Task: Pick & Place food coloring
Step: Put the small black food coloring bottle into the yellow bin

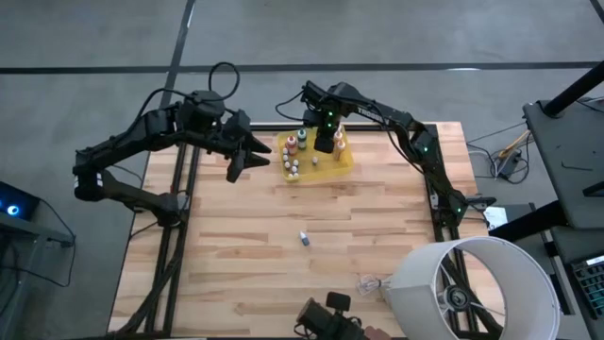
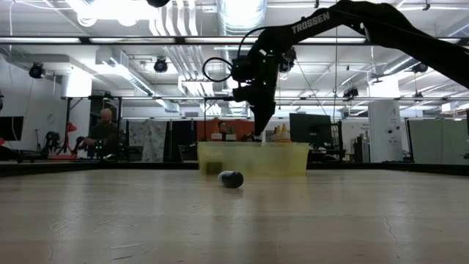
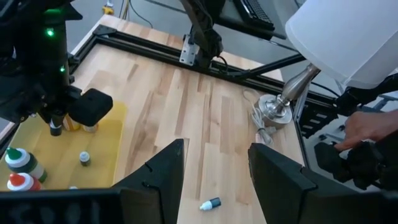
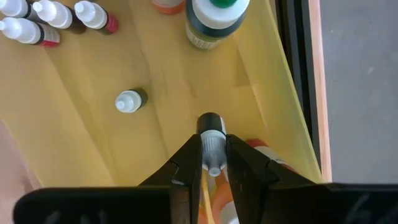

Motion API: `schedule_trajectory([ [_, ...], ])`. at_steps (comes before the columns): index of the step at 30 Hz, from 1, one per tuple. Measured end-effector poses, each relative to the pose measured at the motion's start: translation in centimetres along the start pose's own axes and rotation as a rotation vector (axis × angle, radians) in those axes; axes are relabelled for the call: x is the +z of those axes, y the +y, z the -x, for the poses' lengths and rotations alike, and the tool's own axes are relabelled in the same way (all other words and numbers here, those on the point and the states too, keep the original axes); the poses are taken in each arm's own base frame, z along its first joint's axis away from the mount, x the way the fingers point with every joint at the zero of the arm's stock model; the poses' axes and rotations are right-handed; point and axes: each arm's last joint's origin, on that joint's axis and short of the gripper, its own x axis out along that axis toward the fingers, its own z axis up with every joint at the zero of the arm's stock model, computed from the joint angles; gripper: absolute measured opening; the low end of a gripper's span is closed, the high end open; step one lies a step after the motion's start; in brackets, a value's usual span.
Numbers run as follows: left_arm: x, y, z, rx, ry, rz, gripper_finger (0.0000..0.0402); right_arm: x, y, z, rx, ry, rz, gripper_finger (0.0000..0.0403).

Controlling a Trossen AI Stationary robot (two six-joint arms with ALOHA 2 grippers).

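A small bottle [image 4: 211, 140] sits clamped between the right gripper [image 4: 213, 163] fingers above the yellow tray [image 4: 155, 93]; placing step; next, lower and release; left gripper [image 3: 214, 168] waits, fingers apart.

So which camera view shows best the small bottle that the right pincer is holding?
The right wrist view: the held bottle sits close up between the right pincer fingers, above the yellow tray. The high view hides it under the arm. In the low view, only a pale tip shows. The left wrist view shows it small and dark.
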Motion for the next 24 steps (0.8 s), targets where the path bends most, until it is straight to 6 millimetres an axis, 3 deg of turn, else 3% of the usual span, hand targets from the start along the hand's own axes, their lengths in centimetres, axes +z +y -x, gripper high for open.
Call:
schedule_trajectory([
  [24,0.03,-0.04,0.09,-0.001,-0.004,-0.005,0.0152,0.21,-0.01,-0.62,-0.007,-0.025,-0.012,0.0056],
])
